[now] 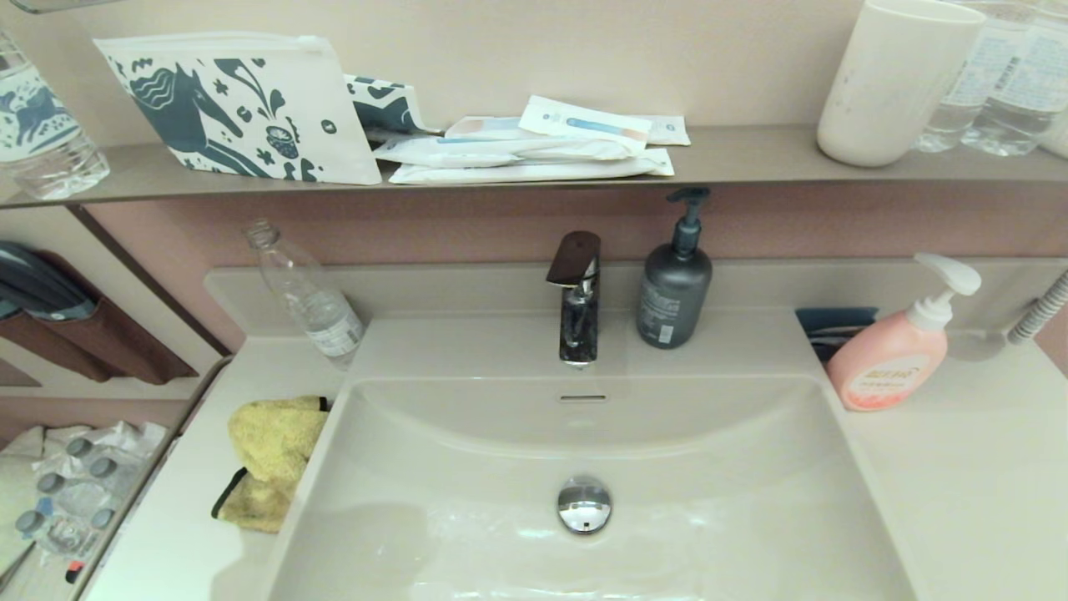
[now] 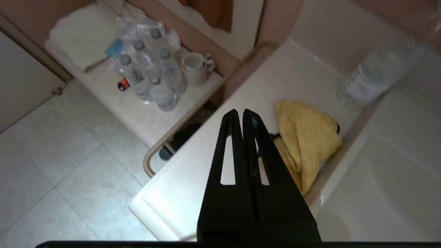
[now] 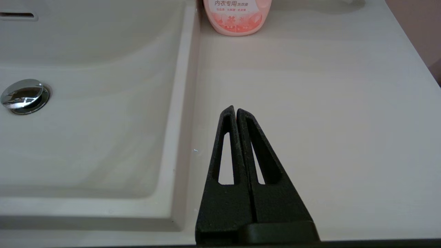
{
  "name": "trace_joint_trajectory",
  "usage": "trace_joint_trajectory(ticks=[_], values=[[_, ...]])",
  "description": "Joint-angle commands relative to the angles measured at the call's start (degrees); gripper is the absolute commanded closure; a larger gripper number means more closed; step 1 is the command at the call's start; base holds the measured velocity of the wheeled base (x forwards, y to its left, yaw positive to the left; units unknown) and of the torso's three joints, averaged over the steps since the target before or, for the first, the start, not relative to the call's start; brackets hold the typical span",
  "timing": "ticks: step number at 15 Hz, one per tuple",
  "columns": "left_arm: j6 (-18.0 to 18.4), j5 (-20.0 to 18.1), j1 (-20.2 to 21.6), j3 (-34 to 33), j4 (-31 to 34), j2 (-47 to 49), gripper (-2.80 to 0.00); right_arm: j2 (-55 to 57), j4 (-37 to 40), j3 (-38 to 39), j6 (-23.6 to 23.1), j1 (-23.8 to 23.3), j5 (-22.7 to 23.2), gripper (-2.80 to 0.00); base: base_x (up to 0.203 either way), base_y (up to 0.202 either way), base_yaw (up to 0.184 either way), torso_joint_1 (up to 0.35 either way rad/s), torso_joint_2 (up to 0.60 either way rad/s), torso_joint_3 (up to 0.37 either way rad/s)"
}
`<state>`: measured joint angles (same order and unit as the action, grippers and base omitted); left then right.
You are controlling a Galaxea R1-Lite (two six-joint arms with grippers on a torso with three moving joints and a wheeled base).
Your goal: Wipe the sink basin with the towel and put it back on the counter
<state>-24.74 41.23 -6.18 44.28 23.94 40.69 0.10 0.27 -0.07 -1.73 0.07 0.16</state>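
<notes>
The fingers of the left gripper (image 2: 240,112) are lying pressed together with nothing between them, hanging above the counter (image 2: 213,162) at the left of the basin; the towel (image 2: 306,137) is sitting just beside the tips, crumpled on that counter strip and touching the basin's left rim. In the head view the towel (image 1: 271,459) is showing its mustard-yellow pile with a black edge at its near end; neither arm is appearing in that view. Behind the towel a clear plastic bottle (image 1: 309,296) is standing upright near the back wall; further left and lower, a side table (image 2: 113,100) is carrying a cluster of water bottles (image 2: 151,75) and a white mug (image 2: 195,69). The sink basin (image 1: 467,501) is lying in the middle, its chrome drain plug (image 1: 584,504) sitting at the centre and the slot overflow (image 1: 582,398) above it; the faucet (image 1: 577,300) is standing behind the rim, with a dark pump bottle (image 1: 674,288) just beside it. To the right a pink pump bottle (image 1: 893,363) is standing on the counter; the right gripper (image 3: 235,110) is hanging over the bare counter beside the basin's right rim, its fingers likewise closed against each other and gripping nothing.
</notes>
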Motion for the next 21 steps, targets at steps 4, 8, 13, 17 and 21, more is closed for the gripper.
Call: trace_joint_trajectory(ticks=[4,8,13,17,21], values=[[4.6,-1.6,6.9,-0.9,0.1,-16.6,0.00,0.0,0.0,0.0,0.0,0.0,0.0,0.00,0.000,0.000,0.000,0.000,0.00,0.000],[10.8,-3.5,7.0,-6.7,0.0,-26.8,0.00,0.0,0.0,0.0,0.0,0.0,0.0,0.00,0.000,0.000,0.000,0.000,0.00,0.000],[12.8,-8.0,7.0,-13.0,-0.3,-33.1,0.00,0.0,0.0,0.0,-0.1,0.0,0.0,0.00,0.000,0.000,0.000,0.000,0.00,0.000],[17.0,-18.4,6.8,-16.9,-1.4,-40.1,0.00,0.0,0.0,0.0,0.0,0.0,0.0,0.00,0.000,0.000,0.000,0.000,0.00,0.000],[20.9,-24.6,6.8,-22.2,-7.7,-40.5,0.00,0.0,0.0,0.1,0.0,0.0,0.0,0.00,0.000,0.000,0.000,0.000,0.00,0.000]])
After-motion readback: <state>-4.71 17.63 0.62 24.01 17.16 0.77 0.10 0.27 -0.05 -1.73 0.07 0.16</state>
